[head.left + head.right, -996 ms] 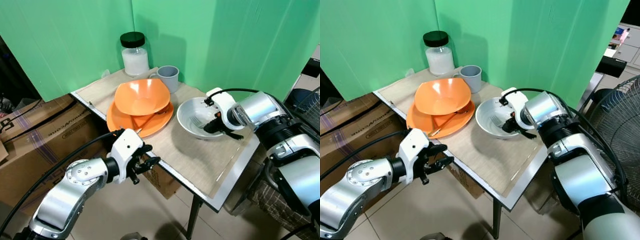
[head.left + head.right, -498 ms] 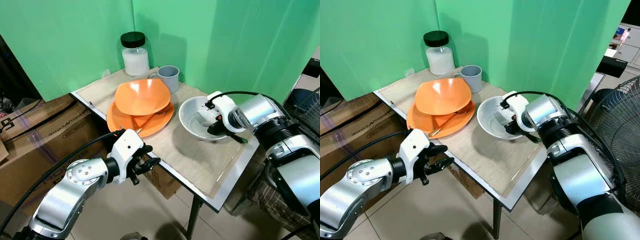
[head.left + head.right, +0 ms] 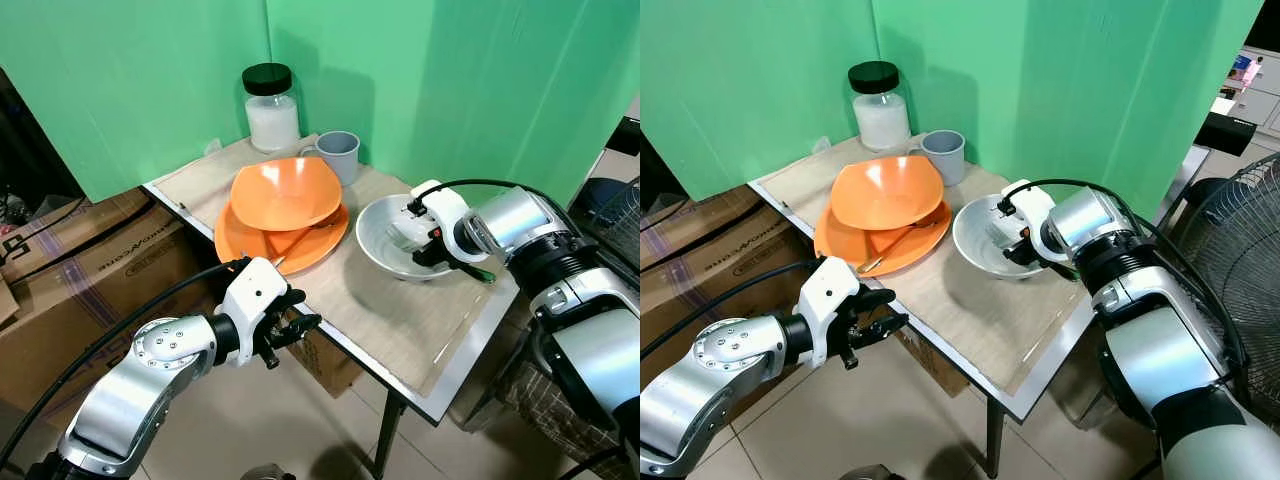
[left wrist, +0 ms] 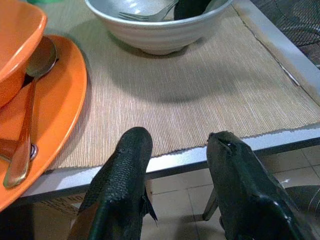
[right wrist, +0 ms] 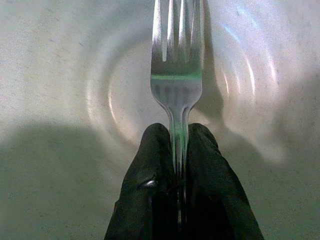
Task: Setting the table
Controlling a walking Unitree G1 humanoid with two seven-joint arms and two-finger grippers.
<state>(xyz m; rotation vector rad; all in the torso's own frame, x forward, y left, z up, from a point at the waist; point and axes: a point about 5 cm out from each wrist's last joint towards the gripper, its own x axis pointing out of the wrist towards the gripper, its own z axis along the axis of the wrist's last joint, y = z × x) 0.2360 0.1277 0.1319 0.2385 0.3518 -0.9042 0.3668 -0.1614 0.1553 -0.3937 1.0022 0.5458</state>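
Desk [image 3: 400,330]: small metal-edged top under a woven beige mat, green screens behind.

Right claw [image 5: 176,145]: fingers pinched hard together on the neck of a steel fork [image 5: 176,75], tines pointing away across the pale inside of the white bowl [image 3: 385,255]. From the head camera the claw sits inside the bowl at its 3 o'clock side. Change: a second ago it lay slightly higher; half a second ago the bowl had slid slightly with it; now claw and fork are drawn a little back toward the bowl's middle. Reading: the fork is gripped and probably about to be lifted out for placing beside a dish. Whether the tines touch the bowl floor cannot be told.

Left claw [image 4: 172,150]: fingers spread moderately wide, holding nothing, hanging off the desk's near edge at about 7 o'clock from the bowl; unchanged.

Orange bowl [image 3: 285,190]: rests on the orange plate [image 3: 240,245], at 9 o'clock from the white bowl.

Spoon [image 4: 27,115]: bronze-toned, lying on the plate rim, bowl end tucked beneath the orange bowl.

Grey mug [image 3: 337,155]: at 2 o'clock of the orange bowl.

Glass jar [image 3: 270,110]: black lid, white contents, back corner.

Cardboard boxes [image 3: 80,270]: on the floor, 9 o'clock of the desk.
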